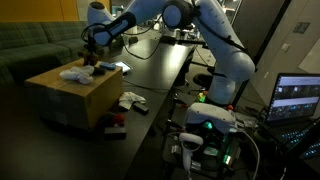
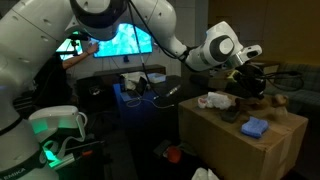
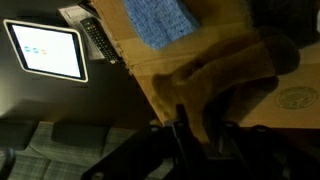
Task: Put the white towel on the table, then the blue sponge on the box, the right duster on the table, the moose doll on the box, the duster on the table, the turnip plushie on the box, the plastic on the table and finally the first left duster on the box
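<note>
Gripper (image 3: 201, 132) hangs right over the top of the box (image 1: 60, 95), and straight beneath it in the wrist view lies the moose doll (image 3: 235, 75), a brown, fuzzy shape sprawled on the cardboard, blurred at this range. The jaws look close together with only a slim gap. Whether they pinch any fur or hang free is too dark and smeared to call.

The blue sponge (image 3: 160, 20) lies flat on the same box top, near the doll but apart from it. A white bundle (image 1: 75, 73) also sits up there, and I can't make out what it is. The black counter (image 1: 160, 70) runs alongside the box. The pale crumpled thing on it I take for the white towel (image 1: 130, 100).

On handling, my read is that this doll is light and soft all through. It should squash under the jaws rather than resist, and the fur should give decent friction. Nothing about it looks breakable.

The catch is flop: grab a limb or an antler and the rest will dangle and swing. The better hold is across the thick middle of the body, with the jaws closing well in, since plush gives before it grips. On that flat cardboard it looks unlikely to roll.
</note>
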Tool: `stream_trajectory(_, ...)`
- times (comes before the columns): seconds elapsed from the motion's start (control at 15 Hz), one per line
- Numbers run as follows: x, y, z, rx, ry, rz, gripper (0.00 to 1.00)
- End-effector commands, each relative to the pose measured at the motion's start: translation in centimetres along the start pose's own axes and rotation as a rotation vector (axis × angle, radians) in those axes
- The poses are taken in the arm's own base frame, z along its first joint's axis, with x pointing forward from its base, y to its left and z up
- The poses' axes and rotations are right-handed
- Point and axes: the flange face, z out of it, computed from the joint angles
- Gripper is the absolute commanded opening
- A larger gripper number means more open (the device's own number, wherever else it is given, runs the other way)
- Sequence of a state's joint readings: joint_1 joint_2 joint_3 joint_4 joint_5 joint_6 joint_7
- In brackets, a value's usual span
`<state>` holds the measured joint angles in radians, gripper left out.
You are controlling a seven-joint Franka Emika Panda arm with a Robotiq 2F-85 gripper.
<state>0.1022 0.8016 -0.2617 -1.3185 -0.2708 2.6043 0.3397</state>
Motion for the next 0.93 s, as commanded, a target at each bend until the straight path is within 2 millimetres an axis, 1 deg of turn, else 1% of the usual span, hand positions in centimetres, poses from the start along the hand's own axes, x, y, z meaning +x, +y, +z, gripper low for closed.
stream_trajectory(0.0, 1.3, 0.3, -0.1, -0.05, 0.01, 0.028, 0.56)
stream_trajectory(0.07, 1.2, 0.6, -0.3, -0.053, 0.003, 0.037, 0.65)
stream_trajectory(0.13, 0.9, 1.1, -1.0, -0.04, -0.018, 0.035, 0.71)
stream_trajectory(0.2, 0.7, 1.2, -1.3, -0.032, -0.034, 0.029, 0.78)
stream_trajectory(0.27, 0.2, 1.4, -1.8, -0.016, -0.051, 0.023, 0.87)
stream_trajectory(0.4, -1.1, 1.5, -3.0, 0.026, -0.085, -0.009, 1.0)
stream_trajectory(0.47, -1.7, 1.5, -3.5, 0.048, -0.1, -0.026, 1.0)
stream_trajectory(0.67, -4.8, 1.4, -5.3, 0.137, -0.153, -0.106, 1.0)
stream_trajectory(0.87, -8.5, 1.5, -6.3, 0.203, -0.211, -0.161, 1.0)
